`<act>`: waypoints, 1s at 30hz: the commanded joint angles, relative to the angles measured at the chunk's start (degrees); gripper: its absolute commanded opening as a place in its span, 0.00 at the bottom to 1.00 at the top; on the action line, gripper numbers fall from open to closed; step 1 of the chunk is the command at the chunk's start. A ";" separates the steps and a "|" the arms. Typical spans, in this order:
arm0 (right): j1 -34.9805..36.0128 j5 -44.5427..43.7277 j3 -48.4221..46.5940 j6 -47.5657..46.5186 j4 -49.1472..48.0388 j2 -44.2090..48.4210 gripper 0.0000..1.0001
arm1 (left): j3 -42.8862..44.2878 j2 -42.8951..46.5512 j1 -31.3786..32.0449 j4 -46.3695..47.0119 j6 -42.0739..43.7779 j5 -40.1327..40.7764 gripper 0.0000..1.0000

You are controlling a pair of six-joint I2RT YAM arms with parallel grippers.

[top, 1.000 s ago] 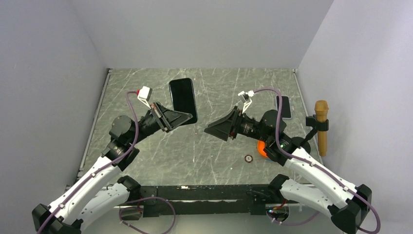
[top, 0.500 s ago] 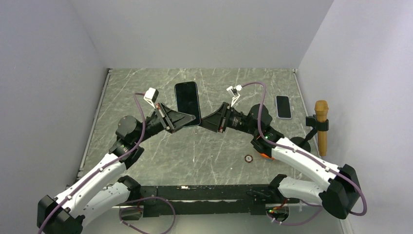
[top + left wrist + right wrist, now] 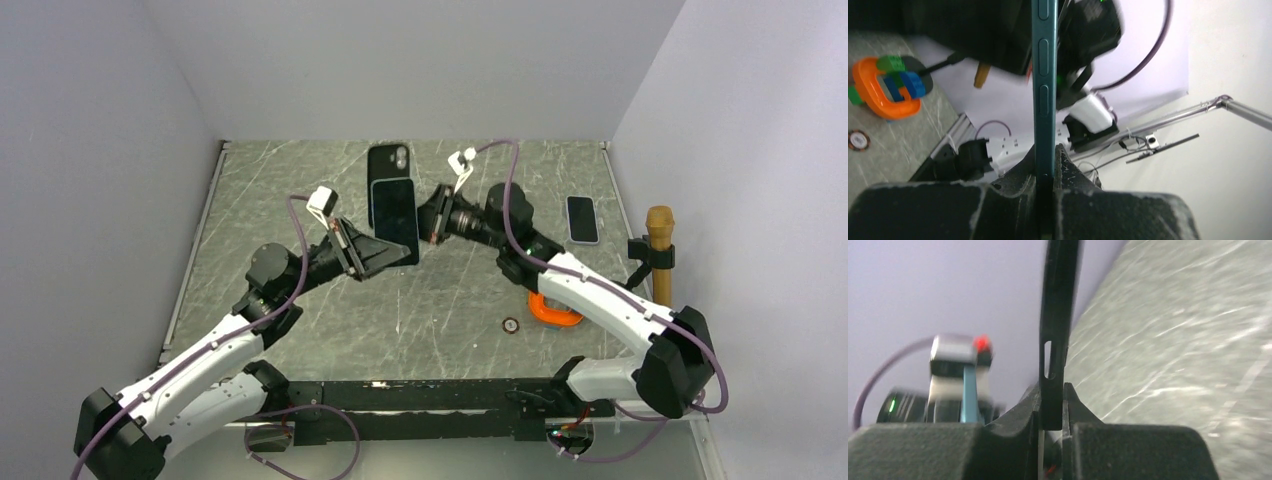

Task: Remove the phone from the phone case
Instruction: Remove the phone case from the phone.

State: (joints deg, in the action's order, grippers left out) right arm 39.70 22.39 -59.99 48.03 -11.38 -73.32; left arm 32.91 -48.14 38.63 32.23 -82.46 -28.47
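The arms are working on the separation step. The left end effector (image 3: 1047,159) is pinching the teal-edged phone (image 3: 397,218) above the counter (image 3: 290,180). The right end effector (image 3: 1052,396), just right of the phone, is clamping the black phone case (image 3: 388,160), which is sticking out past the phone's far end. The next move is probably moving the freed phone and case further apart.

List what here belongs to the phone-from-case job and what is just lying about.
In the job:
phone, clamped in the left gripper
phone case, clamped in the right gripper

Lying about:
second phone, flat on the table
orange ring
small round disc
brown microphone, at the right edge
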 commanded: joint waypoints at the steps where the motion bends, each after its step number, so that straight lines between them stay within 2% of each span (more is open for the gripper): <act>1: -5.30 -20.15 -10.37 -8.64 21.84 -0.29 0.00 | -1.00 2.49 2.01 2.14 0.78 -0.22 0.00; 3: -7.38 -22.24 -12.28 -10.87 27.86 -1.52 0.00 | -0.64 4.04 2.00 -3.28 4.58 0.61 0.00; 6: -7.72 -22.75 -10.77 -14.06 32.74 -2.08 0.00 | 3.44 6.51 2.04 -21.56 16.47 5.40 0.00; 9: -6.36 -16.31 -1.16 -12.78 29.82 0.93 0.00 | 8.03 6.28 1.98 -41.50 29.88 14.21 0.00; 12: -2.89 -13.73 9.78 -9.06 24.58 5.61 0.00 | 8.99 4.20 1.60 -49.82 36.28 21.47 0.00; 15: 1.67 -14.17 16.85 -4.92 21.15 10.36 0.00 | 7.55 1.58 0.35 -50.44 39.69 22.11 0.00; 17: 4.34 -14.87 20.35 -2.73 19.16 12.48 0.00 | 6.14 -0.46 -2.28 -48.72 40.24 19.71 0.00; 22: 7.86 -15.08 26.28 1.45 16.17 16.66 0.00 | 1.58 -7.92 -12.11 -40.38 37.25 6.77 0.00; 25: 8.52 -15.57 27.10 2.07 16.06 18.72 0.00 | 0.12 -12.23 -15.49 -34.65 35.96 1.44 0.00; 30: 8.66 -16.80 27.80 1.64 17.80 21.20 0.00 | 4.55 -19.83 -17.32 -38.28 39.44 0.10 0.00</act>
State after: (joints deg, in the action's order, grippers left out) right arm 48.01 7.33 -32.62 48.58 9.37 -54.63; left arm 32.69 -65.19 22.28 -10.59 -45.87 -22.90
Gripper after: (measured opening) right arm 0.144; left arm 0.103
